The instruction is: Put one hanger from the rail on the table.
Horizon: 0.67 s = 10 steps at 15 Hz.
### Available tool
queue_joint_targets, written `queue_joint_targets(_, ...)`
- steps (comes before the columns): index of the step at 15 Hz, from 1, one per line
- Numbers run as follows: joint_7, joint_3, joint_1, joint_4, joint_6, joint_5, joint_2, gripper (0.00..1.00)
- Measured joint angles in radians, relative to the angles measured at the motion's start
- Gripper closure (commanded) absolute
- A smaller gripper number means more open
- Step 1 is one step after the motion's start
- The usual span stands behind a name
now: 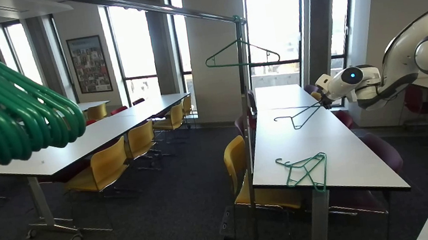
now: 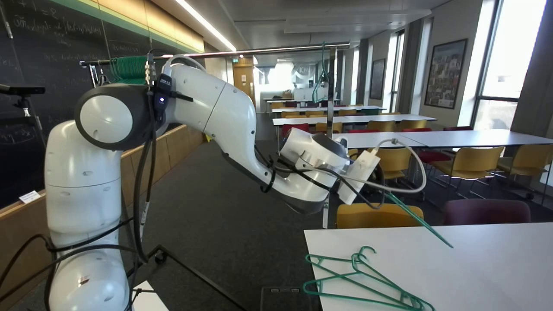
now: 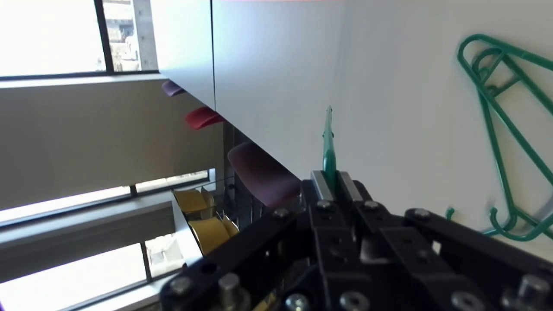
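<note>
- so, your goal is the long, narrow, rectangular table with a plain white top (image 1: pixel 289 143); judging by the scene, you are at the setting-down step.
- overhead, the long, thin, grey metal rail (image 1: pixel 183 11) carries a bunch of green plastic hangers (image 2: pixel 131 69) and, apart from them, a lone green hanger (image 1: pixel 226 65); leave both alone.
- two thin green hangers (image 2: pixel 340 274) lie overlapping at the table's end, corners jutting past its edge; steer clear of them.
- your triangular green wire hanger (image 3: pixel 329 157) is off the rail, slanting down over the table; whether its far end touches the top, you can't tell.
- your black metal gripper (image 3: pixel 333 177) should next, i think, come down and turn until that hanger lies flat, then let go and back straight off.
- its narrow, grey-tipped fingers (image 3: pixel 322 185) are drawn together, leaving only the hanger's thickness between them, and pinch it edge-on in the wrist view.
</note>
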Motion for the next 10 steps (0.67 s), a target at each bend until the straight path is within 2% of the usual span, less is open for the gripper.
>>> queue_joint_targets(6, 0.265, -0.007, -0.003, -0.056, -0.029, 0.006, 0.041, 0.98)
queue_joint_targets(10, 0.425, -0.007, 0.001, -0.044, -0.028, -0.109, 0.05, 0.98)
